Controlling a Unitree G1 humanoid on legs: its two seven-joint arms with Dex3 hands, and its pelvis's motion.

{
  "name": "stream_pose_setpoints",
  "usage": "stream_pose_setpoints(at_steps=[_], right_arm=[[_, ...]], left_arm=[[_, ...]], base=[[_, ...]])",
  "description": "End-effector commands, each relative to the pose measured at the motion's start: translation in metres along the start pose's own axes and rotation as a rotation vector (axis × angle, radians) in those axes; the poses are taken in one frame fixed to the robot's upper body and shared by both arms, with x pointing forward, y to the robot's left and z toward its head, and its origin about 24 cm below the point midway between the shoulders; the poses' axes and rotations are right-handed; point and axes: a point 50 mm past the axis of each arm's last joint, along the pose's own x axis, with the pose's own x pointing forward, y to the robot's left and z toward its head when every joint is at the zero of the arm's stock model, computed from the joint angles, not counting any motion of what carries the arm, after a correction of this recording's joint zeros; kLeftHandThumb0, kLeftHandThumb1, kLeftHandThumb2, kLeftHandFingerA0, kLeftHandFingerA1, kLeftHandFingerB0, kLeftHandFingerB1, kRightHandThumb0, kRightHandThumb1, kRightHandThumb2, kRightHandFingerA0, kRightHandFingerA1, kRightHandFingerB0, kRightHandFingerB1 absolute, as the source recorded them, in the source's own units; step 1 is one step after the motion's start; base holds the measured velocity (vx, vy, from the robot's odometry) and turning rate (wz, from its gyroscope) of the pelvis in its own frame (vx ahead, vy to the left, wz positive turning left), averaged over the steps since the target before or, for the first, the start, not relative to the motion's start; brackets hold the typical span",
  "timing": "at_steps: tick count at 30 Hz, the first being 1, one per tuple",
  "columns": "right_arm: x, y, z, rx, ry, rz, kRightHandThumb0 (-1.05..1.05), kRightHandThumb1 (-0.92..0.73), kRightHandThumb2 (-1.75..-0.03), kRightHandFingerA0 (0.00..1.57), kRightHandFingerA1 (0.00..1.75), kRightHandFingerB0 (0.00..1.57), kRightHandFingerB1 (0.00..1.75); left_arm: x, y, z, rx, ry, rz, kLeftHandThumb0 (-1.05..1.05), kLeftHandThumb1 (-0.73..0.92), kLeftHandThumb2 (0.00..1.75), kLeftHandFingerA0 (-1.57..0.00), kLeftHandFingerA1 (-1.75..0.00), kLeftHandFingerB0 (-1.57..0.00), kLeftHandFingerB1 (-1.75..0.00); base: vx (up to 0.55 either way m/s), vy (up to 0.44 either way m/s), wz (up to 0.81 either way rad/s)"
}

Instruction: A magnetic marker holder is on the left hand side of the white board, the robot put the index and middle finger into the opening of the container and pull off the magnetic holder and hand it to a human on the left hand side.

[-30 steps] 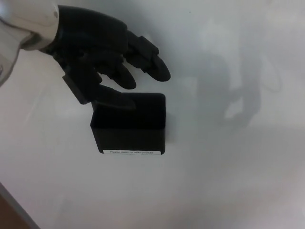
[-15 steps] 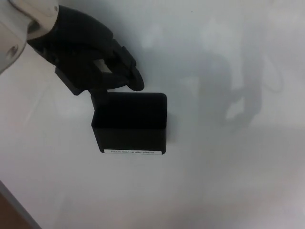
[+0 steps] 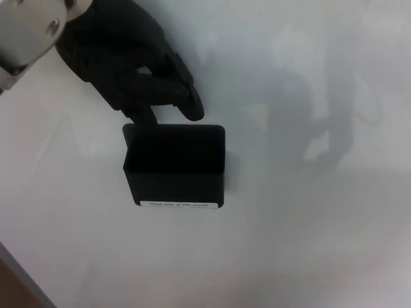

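Left hand (image 3: 131, 67): matt black plastic, fingers (image 3: 186, 99) smooth with faint sheen. Wrist cuff (image 3: 29, 29) behind fingers: smooth silver-grey, metal-like, glossy highlight. Marker holder (image 3: 174, 167) just below fingers: matt black plastic, smooth walls; white paper-like label (image 3: 178, 205) on edge farthest from fingers. Whiteboard (image 3: 308, 244) around fingers: smooth glossy white, blurred reflections.

left hand (image 3: 131, 70) above holder (image 3: 174, 165), on whiteboard (image 3: 308, 244)

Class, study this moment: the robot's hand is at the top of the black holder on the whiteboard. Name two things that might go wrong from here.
1. The left hand sits at the marker holder's top edge, so its fingers may miss the opening.
2. An off-centre pull might slide the holder along the whiteboard instead of lifting it off.
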Motion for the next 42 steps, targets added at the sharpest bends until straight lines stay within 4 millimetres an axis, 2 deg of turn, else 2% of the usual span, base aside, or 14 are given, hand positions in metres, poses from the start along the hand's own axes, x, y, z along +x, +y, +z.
stream_pose_setpoints(at_steps=[1,11,13,14,20,21,24,25,29,31,33,35,41,42], right_arm=[[-0.002,-0.007,0.0,-0.011,-0.009,-0.026,-0.39,-0.59,-0.58,1.0,0.55,0.55,0.41],[-0.001,-0.007,0.002,-0.008,-0.018,-0.022,-0.4,-0.59,-0.58,0.98,0.56,0.54,0.42],[0.0,-0.007,0.003,-0.012,-0.023,-0.022,-0.4,-0.6,-0.59,1.0,0.56,0.56,0.43],[0.0,-0.007,0.003,-0.012,-0.024,-0.024,-0.39,-0.59,-0.59,1.01,0.57,0.57,0.43],[0.003,-0.008,0.005,-0.021,-0.028,-0.024,-0.4,-0.6,-0.59,1.01,0.56,0.55,0.41],[0.003,-0.007,0.005,-0.016,-0.029,-0.023,-0.41,-0.59,-0.58,1.01,0.56,0.55,0.41],[0.003,-0.007,0.005,-0.007,-0.028,-0.023,-0.4,-0.6,-0.59,1.01,0.56,0.56,0.41],[0.003,-0.007,0.005,-0.007,-0.03,-0.023,-0.41,-0.59,-0.59,1.02,0.56,0.56,0.42],[0.003,-0.008,0.005,-0.003,-0.028,-0.019,-0.4,-0.59,-0.59,1.01,0.56,0.56,0.42],[0.004,-0.007,0.006,-0.012,-0.032,-0.018,-0.4,-0.59,-0.59,1.02,0.56,0.56,0.42],[0.004,-0.008,0.007,-0.016,-0.034,-0.019,-0.51,-0.44,-0.85,0.89,0.7,0.49,0.56],[0.004,-0.008,0.007,-0.014,-0.035,-0.021,-0.49,-0.44,-0.86,0.9,0.71,0.5,0.57],[0.005,-0.007,0.007,-0.012,-0.033,-0.022,-0.49,-0.44,-0.85,0.89,0.71,0.5,0.57],[0.005,-0.007,0.007,-0.009,-0.032,-0.022,-0.48,-0.44,-0.85,0.89,0.71,0.5,0.57]], left_arm=[[0.0,0.002,0.016,-0.053,0.006,-0.04,-0.93,0.77,1.09,-0.02,-0.18,-0.1,-0.19],[0.018,0.0,0.019,-0.099,0.051,-0.095,-0.86,0.66,1.06,0.0,-0.23,0.0,-0.13],[0.021,-0.001,0.018,-0.089,0.071,-0.101,-0.87,0.84,0.66,-0.01,-0.26,0.0,-0.13],[0.023,-0.001,0.017,-0.073,0.08,-0.104,-0.88,0.67,1.07,-0.02,-0.27,-0.01,-0.14],[0.029,-0.002,0.012,-0.017,0.129,-0.117,-0.89,0.87,0.66,-0.21,-0.38,-0.01,-0.2],[0.03,-0.002,0.01,0.0,0.141,-0.12,-0.87,0.7,1.07,-0.13,-0.5,0.0,-0.2],[0.033,-0.003,0.007,0.017,0.157,-0.125,-0.87,0.89,0.67,-0.17,-0.4,-0.02,-0.2],[0.034,-0.003,0.006,0.029,0.163,-0.124,-0.88,0.71,1.1,-0.18,-0.53,0.0,-0.2],[0.036,-0.004,0.001,0.072,0.179,-0.109,-0.94,0.75,1.11,-0.4,-0.61,-0.02,-0.18],[0.036,-0.004,0.001,0.062,0.167,-0.11,-0.89,0.9,0.67,-0.29,-0.44,0.0,-0.19],[0.035,-0.004,0.002,0.075,0.159,-0.107,-0.88,0.72,1.08,-0.13,-0.49,0.0,-0.17],[0.035,-0.005,0.003,0.095,0.141,-0.1,-0.88,0.92,0.68,-0.4,-0.46,-0.03,-0.23],[0.04,-0.01,0.002,0.107,0.128,-0.085,-0.89,0.92,0.69,-0.18,-0.37,-0.02,-0.21],[0.042,-0.011,0.001,0.104,0.115,-0.09,-0.88,0.75,1.13,-0.04,-0.41,-0.05,-0.18]], base=[[0.0,0.0,0.0],[0.0,0.0,0.0],[0.0,0.0,0.0],[0.0,0.0,0.0],[0.0,0.0,0.0],[0.0,0.0,0.0],[0.0,0.0,0.0],[0.0,0.0,0.0],[0.0,0.0,0.0],[0.0,0.0,0.0],[0.0,0.0,0.0],[0.0,0.0,0.0],[0.0,0.0,0.0],[0.0,0.0,0.0]])
